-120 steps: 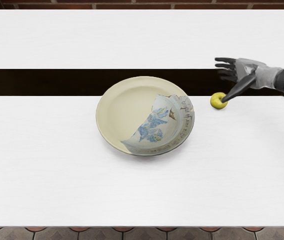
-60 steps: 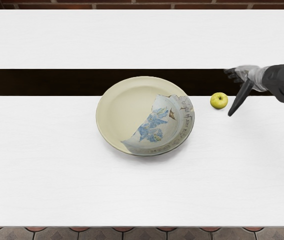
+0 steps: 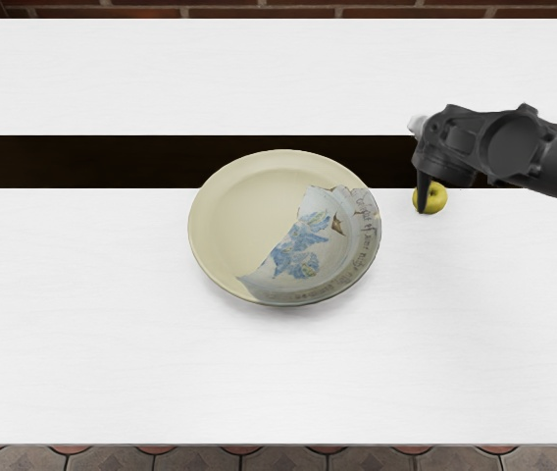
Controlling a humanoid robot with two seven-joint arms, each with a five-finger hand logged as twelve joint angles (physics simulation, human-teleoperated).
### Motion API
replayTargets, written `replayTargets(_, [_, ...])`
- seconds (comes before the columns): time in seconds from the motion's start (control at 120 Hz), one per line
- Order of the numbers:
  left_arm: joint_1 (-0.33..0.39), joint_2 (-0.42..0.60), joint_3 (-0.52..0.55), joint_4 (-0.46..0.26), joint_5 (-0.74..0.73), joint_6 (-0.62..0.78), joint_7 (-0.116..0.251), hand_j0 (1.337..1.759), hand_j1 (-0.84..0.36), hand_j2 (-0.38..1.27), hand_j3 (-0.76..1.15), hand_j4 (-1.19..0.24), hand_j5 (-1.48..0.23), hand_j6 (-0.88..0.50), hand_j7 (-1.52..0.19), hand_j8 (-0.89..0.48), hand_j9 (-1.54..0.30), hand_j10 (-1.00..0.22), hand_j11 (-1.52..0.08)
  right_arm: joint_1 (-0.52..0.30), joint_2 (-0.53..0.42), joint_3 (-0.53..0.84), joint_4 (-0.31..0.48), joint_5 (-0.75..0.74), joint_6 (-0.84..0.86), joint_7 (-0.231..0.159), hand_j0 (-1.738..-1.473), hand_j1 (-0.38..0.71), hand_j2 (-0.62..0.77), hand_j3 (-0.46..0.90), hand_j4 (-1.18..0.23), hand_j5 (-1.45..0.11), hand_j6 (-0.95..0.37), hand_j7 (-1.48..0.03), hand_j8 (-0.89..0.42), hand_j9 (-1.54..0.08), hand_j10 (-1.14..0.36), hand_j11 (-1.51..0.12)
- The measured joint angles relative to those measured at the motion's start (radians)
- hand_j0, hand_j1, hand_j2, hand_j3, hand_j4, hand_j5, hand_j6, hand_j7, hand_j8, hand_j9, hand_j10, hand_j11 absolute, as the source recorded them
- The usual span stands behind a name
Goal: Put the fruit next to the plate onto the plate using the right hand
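The yellow-green fruit (image 3: 438, 200) lies on the white surface (image 3: 112, 343) just right of the plate (image 3: 203, 211), apart from its rim and close to the surface's far edge, where a dark gap (image 3: 82, 162) runs behind the plate. The right hand (image 3: 445, 155) hangs right over the fruit, hiding its upper left part; I cannot tell whether it is wide, narrow or gripping. In front of the plate the surface stretches broadly to its near edge.

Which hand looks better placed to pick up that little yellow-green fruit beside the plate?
The right. Its hand hangs directly over the fruit, which lies just to the right of the plate. No left arm shows anywhere in the picture.
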State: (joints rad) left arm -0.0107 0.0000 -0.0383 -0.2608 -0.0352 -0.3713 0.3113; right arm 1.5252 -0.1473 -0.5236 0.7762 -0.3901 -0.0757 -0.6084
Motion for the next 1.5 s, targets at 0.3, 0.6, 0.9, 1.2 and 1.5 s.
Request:
replayTargets(0.3, [0.0, 0.0, 0.0, 0.0, 0.0, 0.0, 0.0, 1.658, 0.35, 0.0, 0.0, 0.0, 0.0, 0.0, 0.0, 0.0, 0.0, 0.0, 0.0, -0.055, 0.028, -0.049, -0.042, -0.001, -0.056, -0.002, -1.658, -0.31, 0.0, 0.0, -0.03, -0.04, -0.03, -0.04, -0.03, -0.04, -0.03, -0.04])
replayTargets(0.6, [0.0, 0.0, 0.0, 0.0, 0.0, 0.0, 0.0, 1.658, 0.35, 0.0, 0.0, 0.0, 0.0, 0.0, 0.0, 0.0, 0.0, 0.0, 0.0, -0.109, 0.031, -0.052, -0.112, -0.002, -0.129, -0.002, -1.658, -0.27, -0.01, 0.0, -0.07, -0.08, -0.07, -0.08, -0.07, -0.08, -0.07, -0.08])
replayTargets(0.9, [0.0, 0.0, 0.0, 0.0, 0.0, 0.0, 0.0, 1.658, 0.35, 0.0, 0.0, 0.0, 0.0, 0.0, 0.0, 0.0, 0.0, 0.0, 0.0, -0.12, 0.031, -0.044, -0.122, -0.001, -0.169, -0.002, -1.658, -0.14, -0.03, 0.0, -0.18, -0.23, -0.18, -0.23, -0.18, -0.23, -0.18, -0.23])
replayTargets(1.2, [0.0, 0.0, 0.0, 0.0, 0.0, 0.0, 0.0, 1.658, 0.35, 0.0, 0.0, 0.0, 0.0, 0.0, 0.0, 0.0, 0.0, 0.0, 0.0, -0.132, 0.04, -0.022, -0.121, 0.0, -0.166, -0.003, -1.658, -0.06, 0.0, 0.0, -0.25, -0.33, -0.26, -0.33, -0.25, -0.33, -0.25, -0.33])
replayTargets(1.5, [0.0, 0.0, 0.0, 0.0, 0.0, 0.0, 0.0, 1.658, 0.35, 0.0, 0.0, 0.0, 0.0, 0.0, 0.0, 0.0, 0.0, 0.0, 0.0, -0.131, 0.042, -0.011, -0.121, 0.001, -0.159, -0.002, -1.658, 0.02, 0.01, 0.0, -0.32, -0.41, -0.32, -0.41, -0.32, -0.41, -0.32, -0.41])
